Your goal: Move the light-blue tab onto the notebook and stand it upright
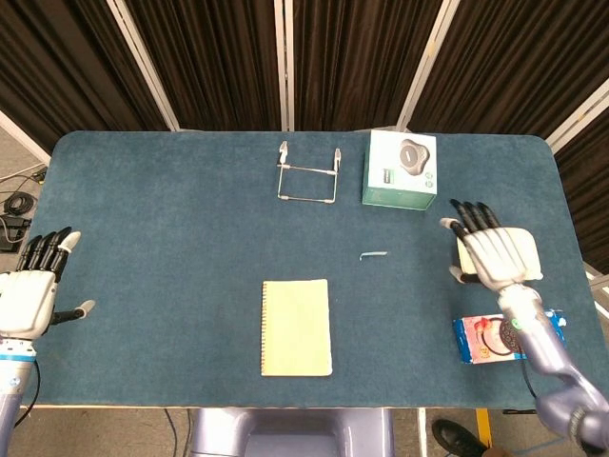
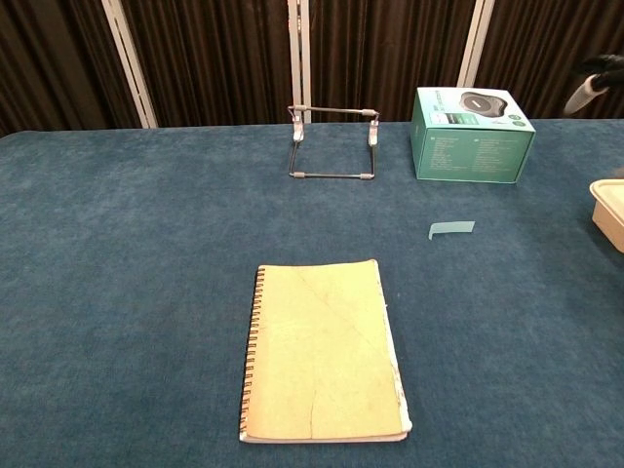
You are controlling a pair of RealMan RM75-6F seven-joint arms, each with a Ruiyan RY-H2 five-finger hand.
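Light-blue tab (image 1: 373, 254) lies flat on the table (image 1: 171, 238), long axis running left-right, up and right of the notebook (image 1: 296, 327). Right hand (image 1: 495, 254), fingers spread and empty, hovers to the tab's right, far nearer than the open, empty left hand (image 1: 29, 295) at the left edge

matt cloth table (image 1: 171, 228), perhaps paper notebook (image 2: 322, 353)

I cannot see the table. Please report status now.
Both hands open: right hand raised over the white tray, left hand idle. Light-blue tab untouched beside notebook. Path clear.
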